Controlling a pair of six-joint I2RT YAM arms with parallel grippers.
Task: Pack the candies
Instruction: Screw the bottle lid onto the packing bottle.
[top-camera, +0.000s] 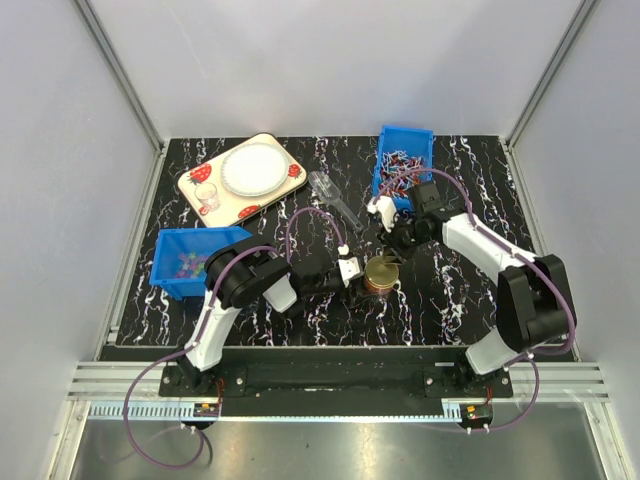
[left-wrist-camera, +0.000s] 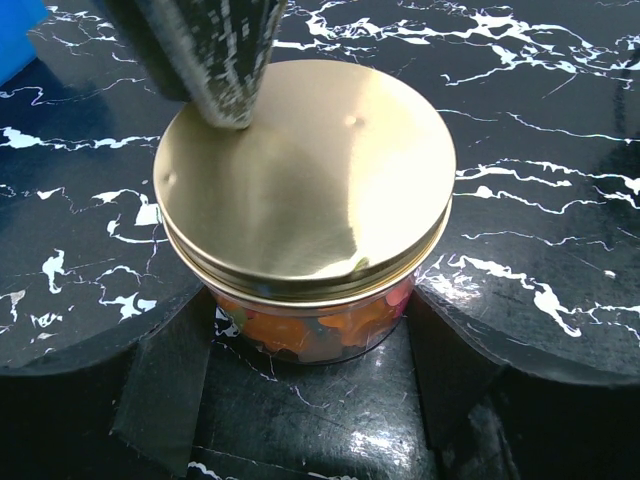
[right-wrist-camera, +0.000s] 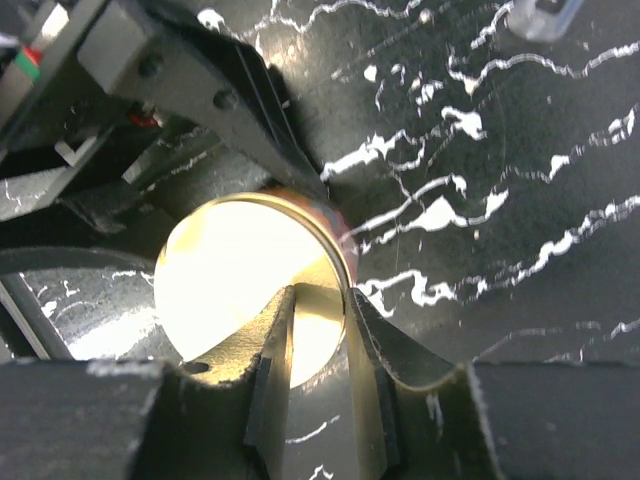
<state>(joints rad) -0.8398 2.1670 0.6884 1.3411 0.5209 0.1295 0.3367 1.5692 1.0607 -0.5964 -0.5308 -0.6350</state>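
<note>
Top view: left gripper (top-camera: 372, 275) clamps the small glass jar (top-camera: 382, 280) mid-table, steadying it; loose candies (top-camera: 188, 266) sit in the blue plastic bin (top-camera: 165, 250). Left wrist: more candies show under the round gold metal lid (left-wrist-camera: 320, 190). Right wrist: right gripper (right-wrist-camera: 320, 300), nearly closed, grips the edge of that lid, probably seating it.

a robotics lab cell: plain white walls (top-camera: 330, 60) in aluminium framing (top-camera: 118, 70) enclose a marbled tabletop (top-camera: 420, 315).
</note>
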